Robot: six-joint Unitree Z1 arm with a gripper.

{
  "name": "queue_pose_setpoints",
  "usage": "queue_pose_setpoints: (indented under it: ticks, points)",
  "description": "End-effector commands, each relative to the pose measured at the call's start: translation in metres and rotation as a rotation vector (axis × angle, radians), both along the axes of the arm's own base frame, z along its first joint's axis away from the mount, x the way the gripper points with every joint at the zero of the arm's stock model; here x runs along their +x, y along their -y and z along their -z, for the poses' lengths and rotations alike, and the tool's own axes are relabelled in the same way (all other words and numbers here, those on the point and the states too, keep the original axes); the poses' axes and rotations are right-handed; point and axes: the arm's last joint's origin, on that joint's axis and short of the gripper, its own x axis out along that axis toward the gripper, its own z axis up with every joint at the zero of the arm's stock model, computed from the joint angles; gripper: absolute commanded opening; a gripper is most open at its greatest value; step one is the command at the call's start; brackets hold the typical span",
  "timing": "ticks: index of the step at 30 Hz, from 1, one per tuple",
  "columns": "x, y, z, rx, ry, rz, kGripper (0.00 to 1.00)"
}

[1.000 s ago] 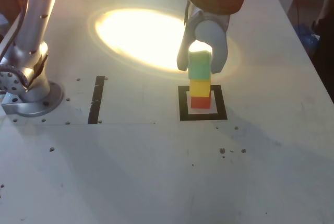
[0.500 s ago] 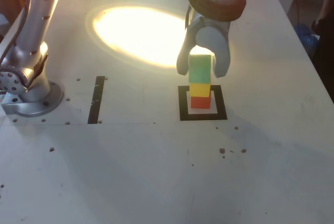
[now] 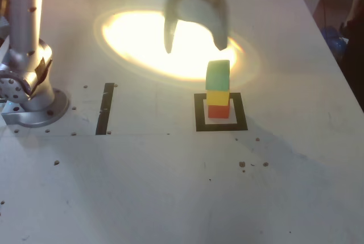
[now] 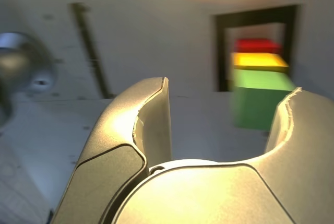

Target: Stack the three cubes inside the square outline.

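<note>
Below the empty hand [image 3: 194, 44], cube stack [image 3: 218, 91]

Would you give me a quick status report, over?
Gripper open, empty, clear of stack. Green cube on yellow on red, inside square outline. Nothing obstructing.

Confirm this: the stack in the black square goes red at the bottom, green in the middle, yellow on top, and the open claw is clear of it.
Not quite. The exterior view shows the red cube at the bottom, the yellow cube in the middle and the green cube on top. The rest holds: the stack stands inside the black square, and the open claw is clear of it.
</note>
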Motion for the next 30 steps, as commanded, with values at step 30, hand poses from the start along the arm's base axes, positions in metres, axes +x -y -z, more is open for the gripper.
queue_pose_setpoints:
  ticks: [30]
  points:
    - [-0.168, -0.017, 0.131, -0.018, -0.162, -0.053, 0.99]
